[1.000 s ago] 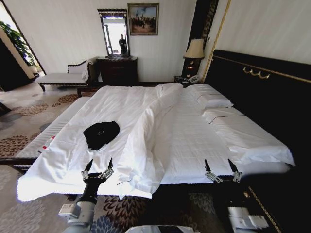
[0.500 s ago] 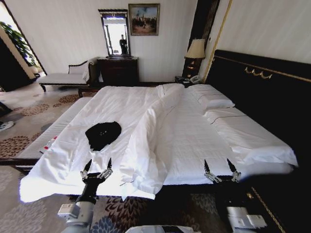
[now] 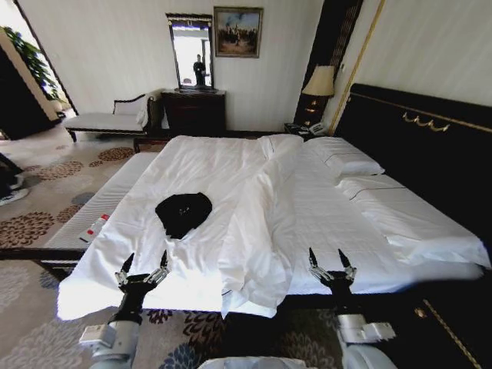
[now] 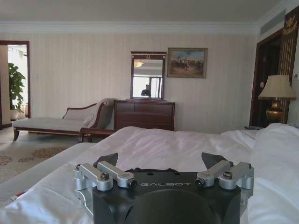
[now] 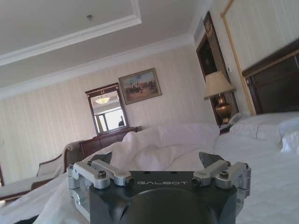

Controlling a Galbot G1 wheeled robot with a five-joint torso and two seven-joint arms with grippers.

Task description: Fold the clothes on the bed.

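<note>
1. The whole head view has shifted against the earlier frames: the bed [image 3: 400, 231] and shirt [image 3: 184, 212] sit further right in the picture and the headboard fills less of it, so the camera has moved, not the things

2. The shirt lies where it lay, a crumpled black heap on the duvet near the bed's foot edge, on the side away from the headboard; it is untouched and unfolded

3. The left gripper [image 3: 141, 268] hovers over the bed's near side edge, just short of the shirt, fingers spread apart as before and holding nothing

4. The right gripper [image 3: 331, 264] hangs over the same edge, well apart from the shirt on the headboard side, fingers likewise spread and empty

5. In my judgement the robot is only lining itself up with the shirt; folding has not begun

6. A floor patch beside the bed now shows more
</note>
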